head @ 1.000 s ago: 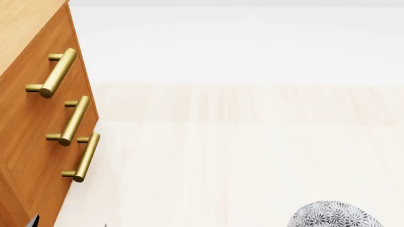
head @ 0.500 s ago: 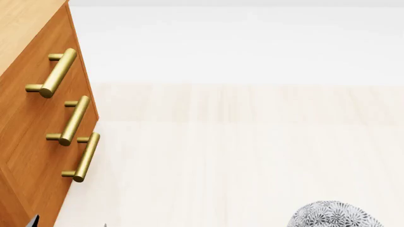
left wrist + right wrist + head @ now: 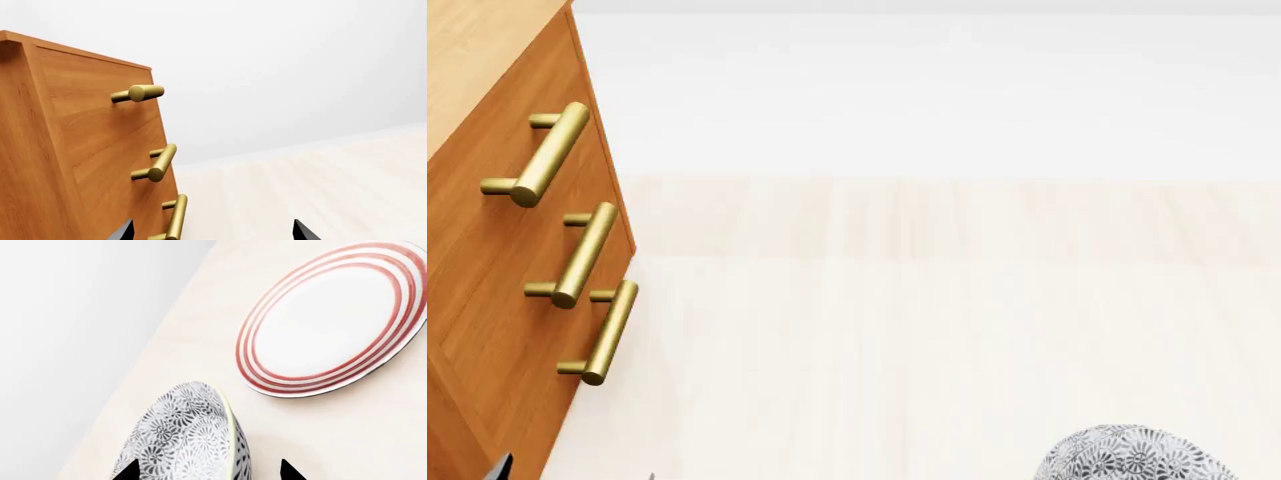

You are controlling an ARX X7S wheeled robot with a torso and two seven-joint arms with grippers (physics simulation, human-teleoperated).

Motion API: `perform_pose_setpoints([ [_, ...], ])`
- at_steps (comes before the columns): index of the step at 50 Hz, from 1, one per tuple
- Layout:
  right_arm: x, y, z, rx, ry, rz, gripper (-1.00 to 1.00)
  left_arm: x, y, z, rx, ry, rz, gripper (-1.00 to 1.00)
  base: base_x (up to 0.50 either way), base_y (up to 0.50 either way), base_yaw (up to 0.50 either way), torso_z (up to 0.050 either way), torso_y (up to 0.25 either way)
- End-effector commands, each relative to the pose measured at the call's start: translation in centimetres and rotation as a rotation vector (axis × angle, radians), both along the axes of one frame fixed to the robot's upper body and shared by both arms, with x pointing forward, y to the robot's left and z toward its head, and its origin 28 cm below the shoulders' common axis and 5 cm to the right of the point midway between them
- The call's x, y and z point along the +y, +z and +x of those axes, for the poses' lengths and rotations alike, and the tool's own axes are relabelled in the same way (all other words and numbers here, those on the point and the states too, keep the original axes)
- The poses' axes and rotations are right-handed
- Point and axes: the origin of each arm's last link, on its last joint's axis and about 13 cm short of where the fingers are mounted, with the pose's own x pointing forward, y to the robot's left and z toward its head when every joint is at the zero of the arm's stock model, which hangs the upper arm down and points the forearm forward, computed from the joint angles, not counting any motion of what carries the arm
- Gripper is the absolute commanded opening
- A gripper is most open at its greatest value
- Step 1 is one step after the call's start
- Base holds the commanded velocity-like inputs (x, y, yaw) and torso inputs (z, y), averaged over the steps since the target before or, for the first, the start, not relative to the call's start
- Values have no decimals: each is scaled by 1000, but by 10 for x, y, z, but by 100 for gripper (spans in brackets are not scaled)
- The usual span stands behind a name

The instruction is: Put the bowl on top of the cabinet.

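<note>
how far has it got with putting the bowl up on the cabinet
Done: little that shows. In hand: the bowl sits between the right end effector tips, grip unclear. Left: placing it on the cabinet top, where no bowl shows; the left end effector is open beside the drawers.

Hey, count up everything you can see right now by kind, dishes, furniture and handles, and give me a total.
Patterned bowl: 1
Red-ringed plate: 1
Wooden cabinet: 1
Brass bar handles on the cabinet: 3
Total: 6
</note>
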Motion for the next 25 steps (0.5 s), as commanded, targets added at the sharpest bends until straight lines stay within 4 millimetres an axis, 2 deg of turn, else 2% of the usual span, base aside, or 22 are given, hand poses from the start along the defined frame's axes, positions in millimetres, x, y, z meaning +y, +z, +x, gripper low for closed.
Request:
perform_pose_setpoints([
  [1,-1,-3,8,35,5,-9,100,1,1,0,7,-9,-3,100,0,0,0,0,0],
  [25,-2,-6,15,74,38,2,100,1,0,0,7,-9,-2,100,0,0,0,0,0],
])
